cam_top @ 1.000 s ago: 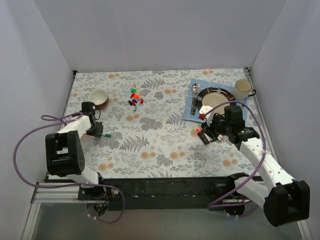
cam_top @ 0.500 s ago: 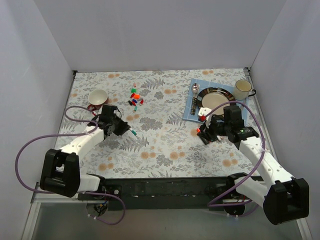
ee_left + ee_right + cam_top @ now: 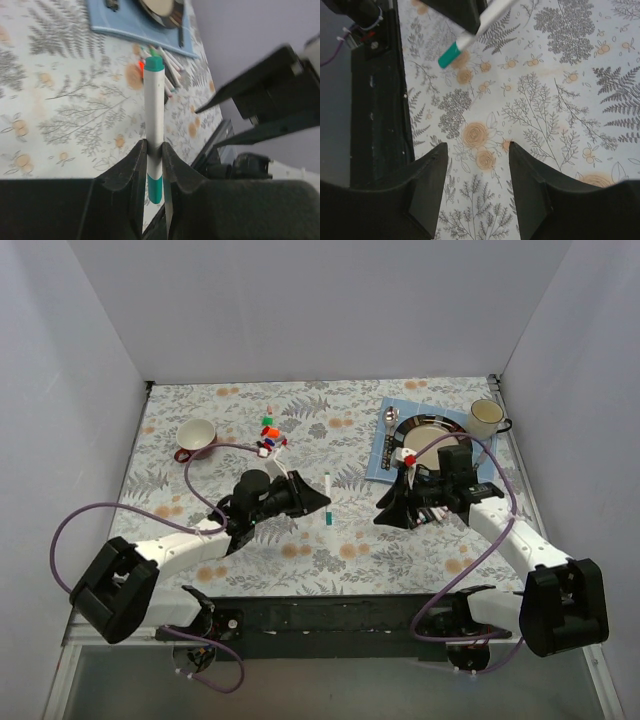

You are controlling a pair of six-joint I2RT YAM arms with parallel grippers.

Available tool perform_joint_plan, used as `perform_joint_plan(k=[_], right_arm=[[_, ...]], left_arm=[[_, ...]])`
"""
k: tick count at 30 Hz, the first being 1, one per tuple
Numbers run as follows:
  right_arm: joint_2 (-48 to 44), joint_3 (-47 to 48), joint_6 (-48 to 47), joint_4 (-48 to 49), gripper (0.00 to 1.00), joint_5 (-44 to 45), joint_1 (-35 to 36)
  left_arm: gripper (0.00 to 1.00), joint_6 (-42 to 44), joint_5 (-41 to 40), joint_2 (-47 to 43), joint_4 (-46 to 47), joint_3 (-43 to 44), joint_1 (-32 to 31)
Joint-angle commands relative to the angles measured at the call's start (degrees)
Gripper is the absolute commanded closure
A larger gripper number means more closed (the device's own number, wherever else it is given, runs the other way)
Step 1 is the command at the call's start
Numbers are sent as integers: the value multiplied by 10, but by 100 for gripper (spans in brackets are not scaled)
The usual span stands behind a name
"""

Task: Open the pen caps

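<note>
— Where do we find the pen?
— We see the pen (image 3: 327, 497) near the middle of the table, held off the cloth (image 3: 300, 530); in the top view it runs from 12 to 6 o'clock; the left gripper (image 3: 316, 502) is clenched on its white barrel.
— Which part do we grip?
— In the left wrist view the fingers (image 3: 130, 167) pinch the stretch nearer the wrist; a teal cap (image 3: 154, 64) sits on the far end; a second teal end pokes out past the fingers on the near side.
— And the right gripper?
— We have the right gripper (image 3: 384, 515) at 3 o'clock of the pen, near it but apart; its jaws are spread, with nothing between them; in its own view only the flowered cloth shows in the gap, and the pen crosses at 11 o'clock.
— Where are the other things?
— Loose caps (image 3: 268, 436) lie in a small heap at 11 o'clock of the pen, well apart from it; more pens (image 3: 169, 59) lie on the cloth just beside the blue mat (image 3: 380, 468); we cannot tell how many; the plate (image 3: 432, 421) rests on that mat, at 2 o'clock of the table.
</note>
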Motion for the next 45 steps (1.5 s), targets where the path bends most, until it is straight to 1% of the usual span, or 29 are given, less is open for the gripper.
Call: perform_joint_plan(k=[1,3,4,5,7,8,9,10,12,14,17,20,23,26,27,29,30,31,33,34,36,37,39,40,45], right_arm=[[12,31,163,140,37,-91,-2],[16,11,232,209,31,-107,-2],[16,2,311,296,31,-110,-2],[17,-23,350,333,30,-108,-2],[19,-47,431,411,24,-77,-2],[18,-70,501,477,23,-62,-2],[17,-83,534,499,19,-44,-2],[14,-91,554,512,17,-9,-2],[10,-103,569,515,17,5,-2],[11,-108,581,520,17,5,-2],[8,-128,603,566,17,1,-2],[16,-135,612,574,20,-1,-2],[28,-137,625,576,27,-6,-2],[32,-135,628,577,44,-9,-2],[33,-135,629,577,54,-9,-2],[34,-136,632,580,70,-13,-2],[34,-136,632,582,92,-13,-3],[34,-135,633,586,99,-16,-4],[31,-131,631,587,99,-16,-8],[29,-129,630,587,99,-19,-13],[18,-124,623,579,99,-21,-29],[14,-124,620,576,99,-21,-36],[4,-126,619,574,99,-25,-52],[2,-126,620,575,99,-27,-56],[3,-125,625,576,99,-38,-63]], left_arm=[[100,96,91,38,125,10,-41],[100,122,99,49,137,9,-51],[100,128,99,57,144,9,-62],[100,135,99,62,149,9,-66],[100,145,94,72,163,12,-86],[100,150,91,76,169,14,-94],[100,156,79,79,174,16,-102],[100,157,76,83,186,16,-114],[100,156,59,96,198,19,-123],[100,153,55,113,221,23,-132],[100,151,52,134,233,40,-144],[100,151,41,153,239,58,-155],[100,150,18,164,246,69,-162],[100,147,2,172,260,74,-167],[100,146,-2,174,263,74,-169],[100,142,-8,179,275,73,-171],[100,137,-10,181,280,70,-172],[100,134,-10,185,290,69,-173],[100,130,-10,186,296,66,-174],[87,129,-4,186,304,63,-174],[56,142,22,179,296,57,-174],[33,147,32,175,286,56,-173],[24,156,48,167,256,55,-171],[21,164,72,166,250,54,-171],[17,173,112,184,224,58,-168]])
